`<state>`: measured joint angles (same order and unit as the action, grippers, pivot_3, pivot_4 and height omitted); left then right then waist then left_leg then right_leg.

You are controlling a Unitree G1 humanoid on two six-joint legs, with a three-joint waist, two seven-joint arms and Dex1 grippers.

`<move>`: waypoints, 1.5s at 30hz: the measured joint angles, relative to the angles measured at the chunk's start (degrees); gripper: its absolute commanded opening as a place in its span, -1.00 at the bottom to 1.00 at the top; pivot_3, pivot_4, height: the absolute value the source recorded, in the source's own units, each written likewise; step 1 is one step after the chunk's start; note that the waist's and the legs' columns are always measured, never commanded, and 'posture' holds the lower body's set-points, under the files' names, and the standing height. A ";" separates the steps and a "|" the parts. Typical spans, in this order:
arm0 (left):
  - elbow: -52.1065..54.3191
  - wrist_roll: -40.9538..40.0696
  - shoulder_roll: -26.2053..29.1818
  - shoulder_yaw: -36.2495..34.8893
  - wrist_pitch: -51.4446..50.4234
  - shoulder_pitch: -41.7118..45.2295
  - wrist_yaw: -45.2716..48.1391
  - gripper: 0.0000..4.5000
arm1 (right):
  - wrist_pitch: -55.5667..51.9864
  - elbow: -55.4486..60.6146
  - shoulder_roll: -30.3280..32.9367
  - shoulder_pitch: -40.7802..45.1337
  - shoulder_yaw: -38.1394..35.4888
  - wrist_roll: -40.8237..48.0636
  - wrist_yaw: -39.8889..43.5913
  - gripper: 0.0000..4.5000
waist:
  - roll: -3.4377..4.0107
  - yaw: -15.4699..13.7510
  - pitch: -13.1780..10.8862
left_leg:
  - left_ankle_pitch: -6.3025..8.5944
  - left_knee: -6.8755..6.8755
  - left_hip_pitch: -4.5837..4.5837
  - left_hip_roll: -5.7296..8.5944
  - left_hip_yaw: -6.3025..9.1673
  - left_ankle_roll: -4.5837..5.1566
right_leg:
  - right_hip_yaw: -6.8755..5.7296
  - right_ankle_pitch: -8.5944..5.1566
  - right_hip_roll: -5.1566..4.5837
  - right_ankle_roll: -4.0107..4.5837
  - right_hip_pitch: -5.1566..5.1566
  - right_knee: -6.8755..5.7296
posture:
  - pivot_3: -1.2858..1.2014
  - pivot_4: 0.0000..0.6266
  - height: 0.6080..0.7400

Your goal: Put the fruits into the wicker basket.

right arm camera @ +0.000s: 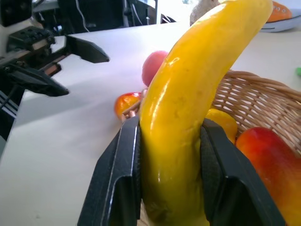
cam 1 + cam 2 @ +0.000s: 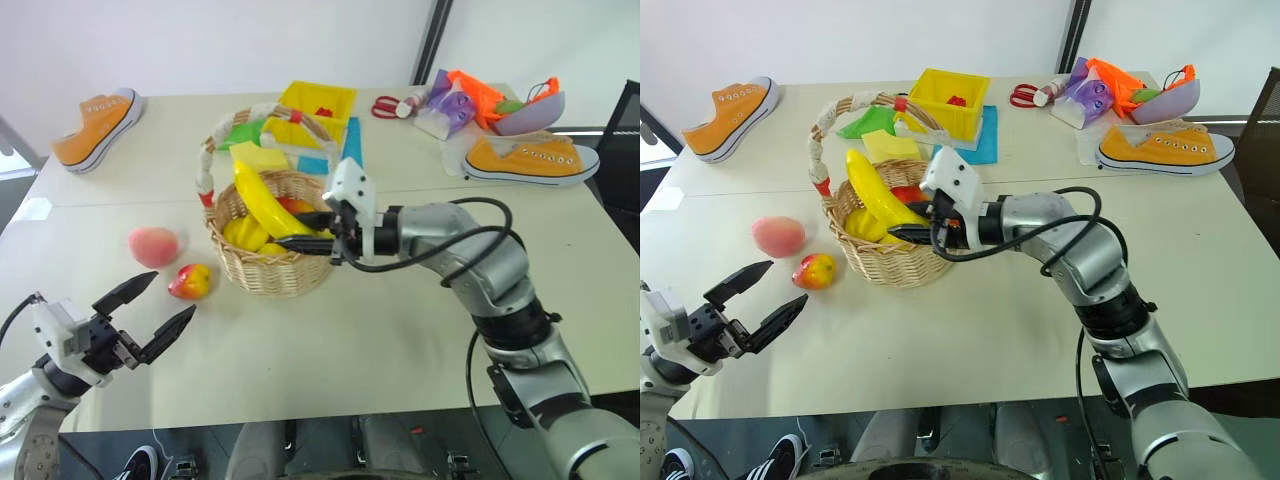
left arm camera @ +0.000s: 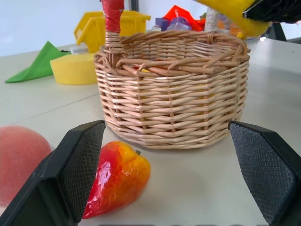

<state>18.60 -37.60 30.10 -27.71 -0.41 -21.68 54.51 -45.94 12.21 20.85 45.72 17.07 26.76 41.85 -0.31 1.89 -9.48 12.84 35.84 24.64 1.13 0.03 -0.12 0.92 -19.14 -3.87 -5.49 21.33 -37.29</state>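
Note:
The wicker basket (image 2: 272,262) stands mid-table, its white-wrapped handle arching up and back. My right gripper (image 2: 295,230) is shut on the long yellow banana (image 2: 262,198), which hangs tilted over the basket's opening. Inside lie a red-yellow piece (image 1: 270,162) and a lumpy yellow fruit (image 2: 243,232). On the table left of the basket rest a pink peach (image 2: 153,246) and a red-yellow mango-like fruit (image 2: 191,281). Nearer the front left edge, my left gripper (image 2: 170,296) is open and empty, pointing toward that fruit (image 3: 117,176) and the basket (image 3: 178,108).
Behind the basket are a yellow foam wedge (image 2: 258,155), a green cloth (image 2: 240,132), a yellow plastic box (image 2: 318,105) and a blue sheet (image 2: 350,140). Orange shoes lie at the far left (image 2: 97,128) and right (image 2: 530,158). Red scissors (image 2: 385,106) and colourful clutter sit at the back right.

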 measured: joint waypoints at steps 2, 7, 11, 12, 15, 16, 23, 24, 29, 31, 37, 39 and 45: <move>0.09 0.21 -0.66 0.23 0.06 0.04 -0.20 1.00 | -0.80 -2.54 -2.04 1.88 -0.08 -0.99 -1.76 -0.56 | 0.00 0.61 0.00 | 0.00 -0.02 0.00 0.00 0.00 0.00 | 0.00 0.02 0.00 -0.03 0.01 0.00 | 0.03 -0.52 1.00; 0.17 0.87 -1.43 1.20 0.70 -0.08 -0.50 1.00 | -3.04 -2.93 -2.09 2.62 -0.11 -1.26 -1.29 -0.34 | -0.01 0.69 0.01 | -0.01 -0.17 -0.02 0.00 0.00 -0.01 | -0.01 0.03 0.00 -0.05 0.04 0.00 | 0.03 -0.52 1.00; 0.17 0.89 -1.45 1.56 0.92 0.13 -0.55 1.00 | -4.21 -4.47 -2.66 2.61 -0.08 -2.27 -2.45 0.49 | 0.00 0.80 0.01 | -0.03 -0.21 -0.07 0.00 0.00 -0.04 | -0.01 0.02 0.00 -0.04 0.04 -0.01 | 0.03 -0.52 1.00; 0.16 0.92 -1.45 1.62 0.95 0.13 -0.55 1.00 | -4.44 -5.21 -3.02 2.61 -0.12 -2.67 -2.99 0.70 | 0.01 0.80 0.01 | -0.03 -0.21 -0.06 0.00 -0.01 -0.04 | 0.00 0.02 0.00 -0.05 0.04 -0.01 | 0.03 -0.52 1.00; 0.15 1.06 -1.45 1.75 0.98 0.23 -0.56 1.00 | -4.88 -5.56 -4.40 2.62 -0.72 -2.76 -3.48 0.97 | 0.01 0.75 0.01 | -0.03 -0.27 -0.06 0.00 -0.01 -0.04 | -0.01 0.03 0.00 -0.05 0.06 0.00 | 0.03 -0.52 1.00; 0.15 1.13 -1.45 1.77 0.99 0.37 -0.56 1.00 | -4.95 -5.52 -4.57 2.62 -0.96 -2.69 -3.52 0.97 | 0.01 0.74 0.01 | -0.03 -0.28 -0.06 0.00 -0.01 -0.04 | -0.01 0.03 0.00 -0.05 0.07 0.00 | 0.03 -0.52 1.00; -0.60 1.52 -1.54 1.84 0.85 0.95 -1.81 1.00 | -3.51 1.72 0.04 0.73 -6.50 2.98 3.14 0.97 | 0.01 0.39 0.01 | -0.03 -0.28 -0.04 0.01 -0.01 -0.04 | -0.01 0.03 0.00 -0.05 0.02 0.12 | 0.03 -0.52 1.00; -1.23 1.72 -1.62 1.73 0.74 1.52 -2.83 1.00 | -2.21 3.69 2.30 -0.60 -7.78 4.07 5.50 0.97 | 0.00 0.28 0.01 | -0.03 -0.28 -0.04 0.01 -0.01 -0.04 | -0.02 0.03 -0.01 -0.06 0.01 0.14 | 0.03 -0.52 1.00; -3.91 4.76 -1.86 1.68 0.72 3.74 -8.25 1.00 | 4.48 9.05 12.23 -8.19 -11.27 4.83 13.66 0.97 | -0.04 0.54 0.03 | -0.04 -0.28 -0.04 0.01 -0.02 -0.02 | 0.00 0.03 -0.01 -0.06 -0.14 0.11 | 0.03 -0.52 1.00; -3.75 6.87 -1.42 2.40 0.71 3.65 -9.06 1.00 | 9.80 10.02 16.15 -12.81 -11.37 3.02 17.04 0.97 | -0.05 0.54 0.03 | -0.04 -0.30 -0.04 0.00 -0.02 -0.02 | -0.01 0.03 -0.01 -0.06 -0.17 0.12 | 0.03 -0.52 1.00; -4.91 12.26 0.24 3.75 -0.43 6.22 -13.26 1.00 | 20.89 13.25 24.96 -27.69 -12.94 0.68 25.33 0.97 | -0.05 0.04 0.02 | -0.05 -0.20 -0.05 -0.01 -0.02 -0.01 | -0.02 0.03 -0.01 -0.06 -0.25 0.05 | 0.03 -0.52 1.00; -5.65 13.40 1.27 3.90 -0.52 7.83 -13.68 1.00 | 23.14 13.39 26.37 -28.55 -13.15 -0.85 25.94 0.97 | -0.05 0.31 0.02 | -0.04 -0.14 -0.10 -0.01 -0.02 -0.01 | -0.02 0.02 -0.01 -0.05 -0.32 0.06 | 0.03 -0.52 1.00; -9.55 15.77 2.43 8.16 -2.01 10.90 -13.14 1.00 | 25.44 13.24 26.14 -28.55 -13.18 -2.11 24.58 0.97 | -0.06 0.10 0.02 | -0.04 -0.17 -0.13 -0.01 -0.02 -0.02 | -0.02 0.02 -0.01 -0.06 -0.33 0.07 | 0.03 -0.52 1.00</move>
<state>9.04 -21.83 32.53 -19.55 -2.42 -10.78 41.37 -20.50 25.45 46.99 17.16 3.88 24.65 66.43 -0.37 1.99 -9.45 12.80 35.67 24.51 1.12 0.01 -0.14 0.90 -19.12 -3.88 -5.54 21.00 -37.22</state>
